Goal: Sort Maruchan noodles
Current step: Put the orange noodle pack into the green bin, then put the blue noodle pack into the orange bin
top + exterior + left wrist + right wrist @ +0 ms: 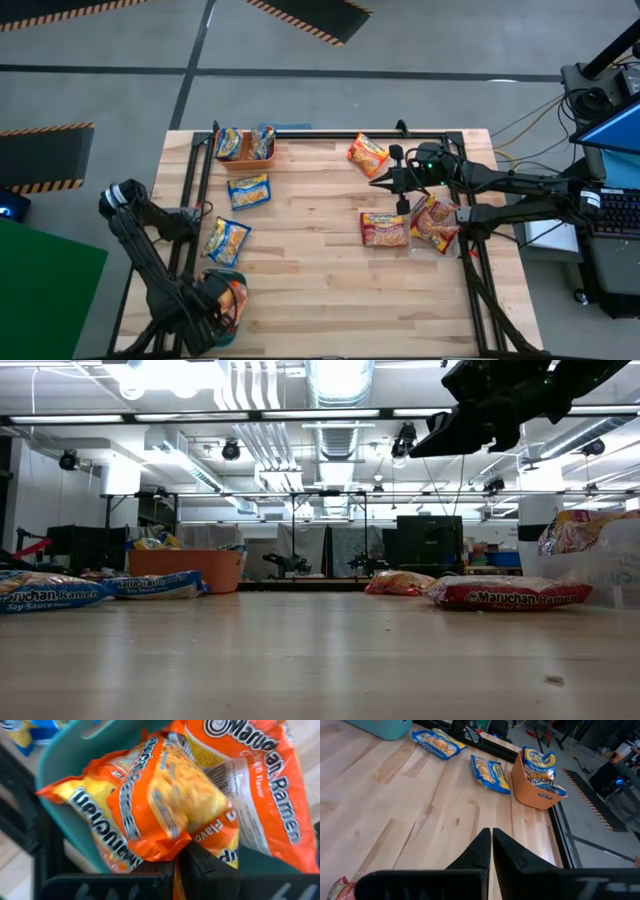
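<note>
Left claw point(176, 862): I see it clenched on the crinkled edge of an orange plastic ramen packet point(160, 805), down in the teal plastic bin point(212, 290) at the tabletop's near left corner. Second orange packet point(260, 785) lies alongside in the same bin, touching the first.

Right claw point(378, 181): pinched together, nothing between the tips, hovering above the tabletop point(310, 270) right of centre.

Near the right claw: one orange packet point(367, 154) toward the far edge, a red packet point(385, 229) flat on the wood, and another red packet point(434, 222) just beside it, close against the right-hand frame rail.

Left side: orange plastic bin point(245, 150) at the far edge holds blue-and-yellow packets point(229, 143). Two more blue-and-yellow packets lie loose, one point(249, 190) just below that bin, one point(226, 240) nearer the left rail.

Open room: the middle and near right of the wooden tabletop are bare boards. Black frame rails run along the left, right and far edges.
</note>
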You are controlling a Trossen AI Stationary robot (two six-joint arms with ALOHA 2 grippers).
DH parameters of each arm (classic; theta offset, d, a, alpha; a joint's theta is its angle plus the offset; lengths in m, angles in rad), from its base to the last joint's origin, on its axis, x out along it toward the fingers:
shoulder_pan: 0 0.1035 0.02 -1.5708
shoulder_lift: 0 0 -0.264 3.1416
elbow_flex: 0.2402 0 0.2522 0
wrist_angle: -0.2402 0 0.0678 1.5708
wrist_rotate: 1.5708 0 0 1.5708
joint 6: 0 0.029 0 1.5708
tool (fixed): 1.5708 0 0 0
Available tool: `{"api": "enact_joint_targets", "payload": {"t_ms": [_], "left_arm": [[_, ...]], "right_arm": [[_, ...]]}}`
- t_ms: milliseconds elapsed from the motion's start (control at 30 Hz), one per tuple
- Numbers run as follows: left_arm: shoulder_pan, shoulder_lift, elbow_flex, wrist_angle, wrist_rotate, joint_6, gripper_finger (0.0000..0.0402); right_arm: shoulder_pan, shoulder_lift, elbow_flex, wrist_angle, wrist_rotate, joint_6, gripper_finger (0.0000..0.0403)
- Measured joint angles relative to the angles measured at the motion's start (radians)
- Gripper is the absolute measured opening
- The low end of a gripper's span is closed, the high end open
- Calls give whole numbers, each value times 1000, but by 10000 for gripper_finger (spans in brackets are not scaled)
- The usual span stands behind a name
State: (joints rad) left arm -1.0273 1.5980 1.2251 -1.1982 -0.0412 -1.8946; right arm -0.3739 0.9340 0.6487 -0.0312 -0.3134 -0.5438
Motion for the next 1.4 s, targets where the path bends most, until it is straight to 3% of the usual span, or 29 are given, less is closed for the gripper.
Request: {"api": "enact_joint_targets", "payload": {"t_ms": [167,367,667,800,933,1067,1233,1400], "left_arm": [[1,-2,-73,88,5,0,0],[14,-2,-86,84,-8,-6,0],[18,-3,128,-178,-52,-22,0],[18,-4,209,-262,-221,-28,0],[30,-4,245,-258,-585,77,0],[69,-4,251,-183,-885,341,0],[160,-4,244,-59,-982,683,0],[275,-4,208,38,-938,936,0]], "right_arm": [[0,0,0,9,0,0,9],[0,0,0,15,0,-8,9],[0,0,0,15,0,-7,9],[0,0,0,15,0,-7,9],[0,0,0,15,0,-7,9],[0,0,0,15,0,6,9],[0,0,0,15,0,19,9],[0,0,0,15,0,30,9]]}}
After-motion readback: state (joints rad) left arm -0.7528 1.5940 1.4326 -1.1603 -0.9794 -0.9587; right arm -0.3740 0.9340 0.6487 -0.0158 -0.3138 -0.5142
